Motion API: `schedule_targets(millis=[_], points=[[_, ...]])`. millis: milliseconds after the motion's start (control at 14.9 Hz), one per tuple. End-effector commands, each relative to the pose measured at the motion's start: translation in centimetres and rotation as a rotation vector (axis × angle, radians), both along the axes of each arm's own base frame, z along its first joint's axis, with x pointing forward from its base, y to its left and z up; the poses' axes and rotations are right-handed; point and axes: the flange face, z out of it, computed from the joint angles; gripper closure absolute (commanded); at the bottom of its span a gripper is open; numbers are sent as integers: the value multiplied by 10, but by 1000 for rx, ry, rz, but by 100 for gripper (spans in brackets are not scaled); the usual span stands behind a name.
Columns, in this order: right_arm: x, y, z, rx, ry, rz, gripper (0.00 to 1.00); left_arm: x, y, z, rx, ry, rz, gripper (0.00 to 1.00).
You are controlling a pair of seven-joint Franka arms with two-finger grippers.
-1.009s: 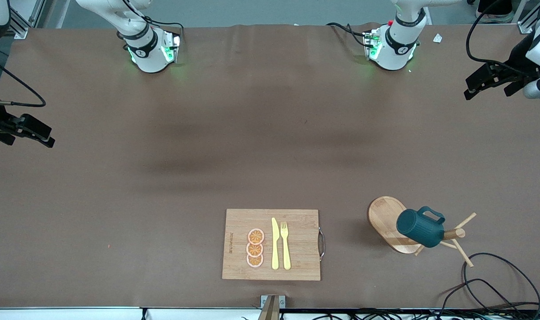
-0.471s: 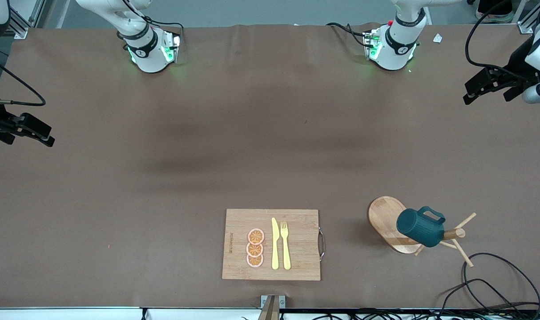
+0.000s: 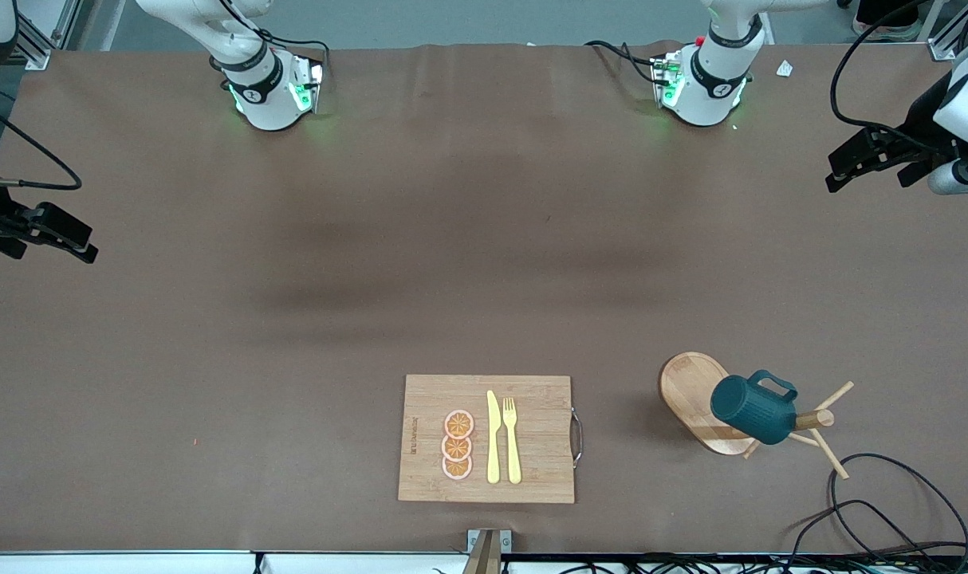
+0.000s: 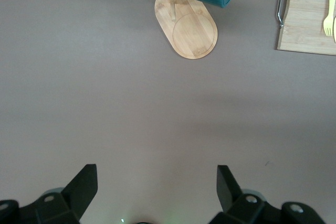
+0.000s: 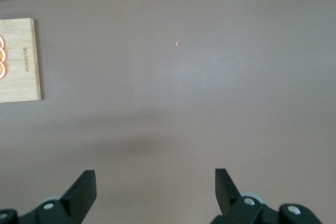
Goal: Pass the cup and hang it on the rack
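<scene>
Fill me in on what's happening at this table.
Nothing is being handled. The dark teal ribbed cup already hangs on the light wooden mug rack, toward the left arm's end of the table. The left gripper and right gripper are both open and empty, each up at its own end. Beside the rack lies a rectangular wooden cutting board with yellow cutlery and orange slices.

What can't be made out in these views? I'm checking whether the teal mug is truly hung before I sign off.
- Peg contact: in the front view the dark teal ribbed mug covers the light wooden mug tree where its handle would meet a peg.
- Mug interior: its opening does not show in any view.
- Left wrist view: the picture's edge cuts off the mug's upper part and the pegs.
- Right wrist view: mug and tree lie outside the picture.
</scene>
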Motion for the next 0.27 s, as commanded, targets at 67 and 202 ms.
schedule_targets(millis=[67, 202], points=[[-8, 0, 4, -14, -4, 7, 0, -1, -10, 1, 25, 11, -26, 0], [-8, 0, 4, -16, -4, 7, 0, -1, -10, 2, 25, 10, -25, 0]])
